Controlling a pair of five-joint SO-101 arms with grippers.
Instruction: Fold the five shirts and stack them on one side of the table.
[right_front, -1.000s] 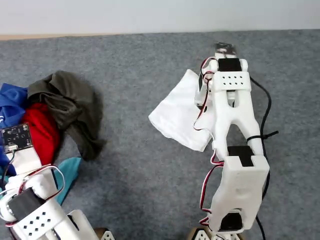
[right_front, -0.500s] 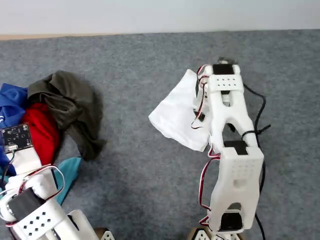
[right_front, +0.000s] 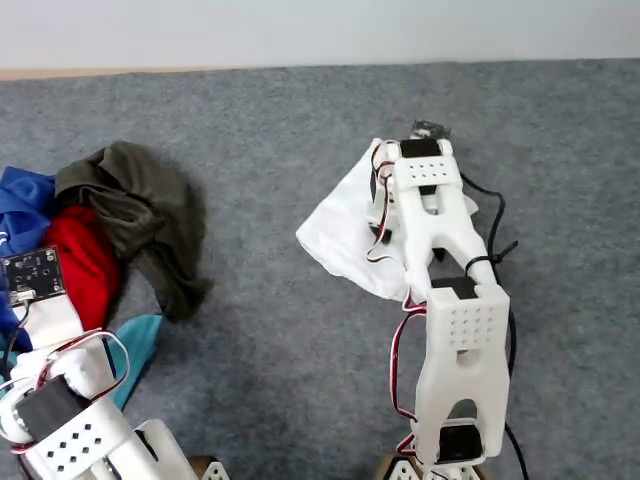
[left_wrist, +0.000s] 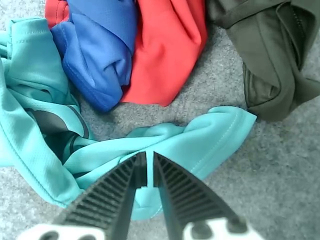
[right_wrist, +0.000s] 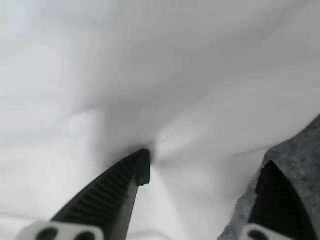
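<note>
Looking down on a grey table (right_front: 250, 360) that spans the whole scene, with two white robot arms rising from its near edge. At 5 o'clock the right arm (right_front: 455, 330) enters and stretches up to just past centre, its far end over a white shirt (right_front: 335, 225). At 7 o'clock the left arm (right_front: 70, 430) sits low in the corner. Lying in a rough diamond just to the 3 o'clock side of centre, the white shirt is partly under the right arm and well apart from the other shirts. Four more shirts lie loose and crumpled in a heap at 9 o'clock. An olive shirt (right_front: 140, 200), the biggest, drapes the heap's 3 o'clock side and touches a red shirt (right_front: 85, 260). A blue shirt (right_front: 25, 200) lies at the red one's 10 o'clock, against the picture's edge. A teal shirt (right_front: 140, 345) pokes out at the heap's 6 o'clock, just beside the left arm. Spread wide, the right gripper (right_wrist: 205, 170) has one finger (right_wrist: 125, 185) pressed into a crease of the white shirt. Its other finger is over the shirt's edge, where the table shows, and it has not closed on the cloth. Hanging over the teal shirt, the left gripper (left_wrist: 149, 156) has its jaws drawn almost together, with a thin slit between them and nothing pinched.
</note>
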